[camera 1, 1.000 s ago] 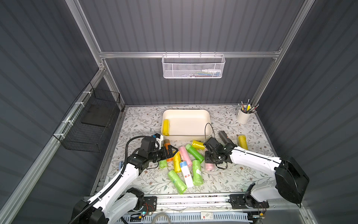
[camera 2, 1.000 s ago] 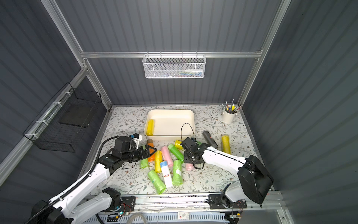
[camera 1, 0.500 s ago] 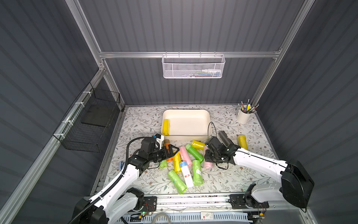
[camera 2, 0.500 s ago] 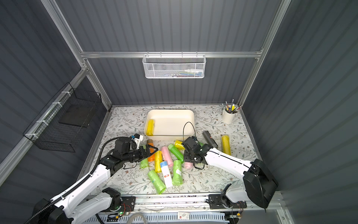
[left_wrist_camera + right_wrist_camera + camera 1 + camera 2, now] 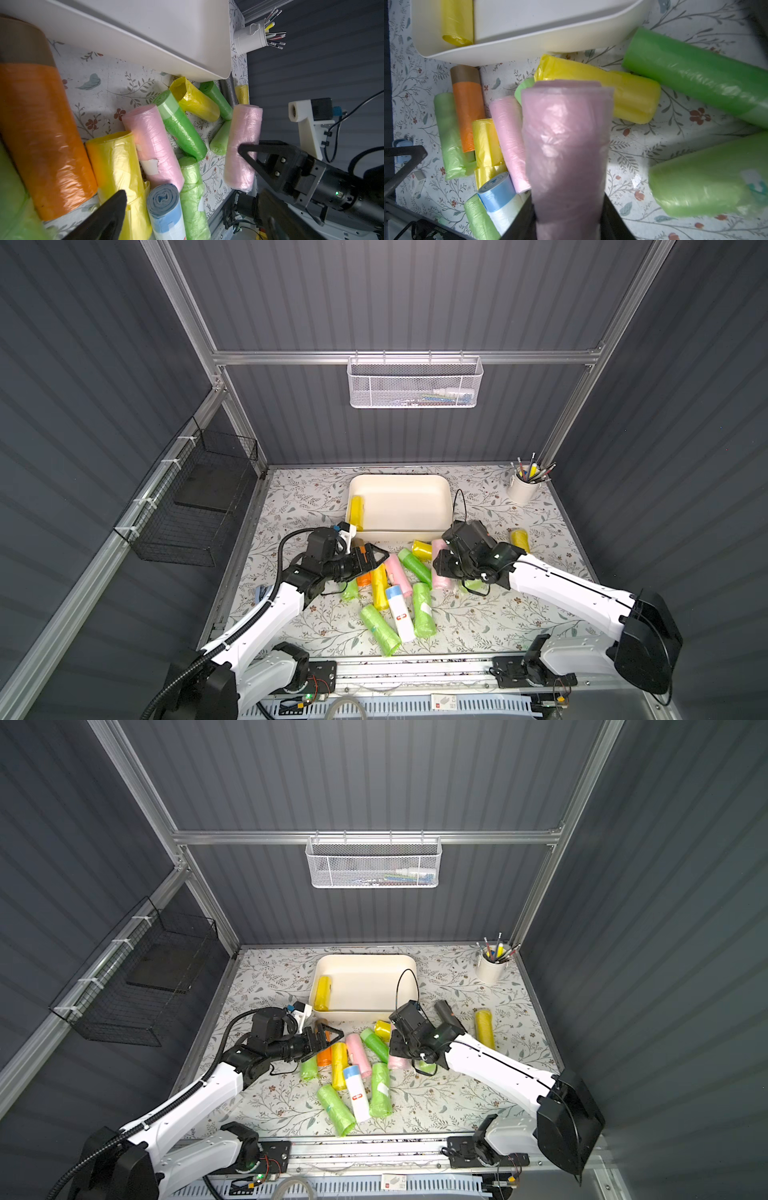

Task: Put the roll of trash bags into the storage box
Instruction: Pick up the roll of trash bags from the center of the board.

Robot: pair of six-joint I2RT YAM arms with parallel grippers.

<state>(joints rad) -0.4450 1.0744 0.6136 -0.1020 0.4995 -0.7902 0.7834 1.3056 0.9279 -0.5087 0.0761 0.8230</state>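
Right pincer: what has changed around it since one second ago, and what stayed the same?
The right pincer closed its jaws onto the pink roll, which it now grips. The left pincer stayed open, nearly in place; the storage box, its yellow roll and the other rolls did not move.

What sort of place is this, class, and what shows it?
Probably a robot test cell, not a real home: two white arms on a rail, grey walls in a metal frame, and trash bag rolls strewn beside a box.
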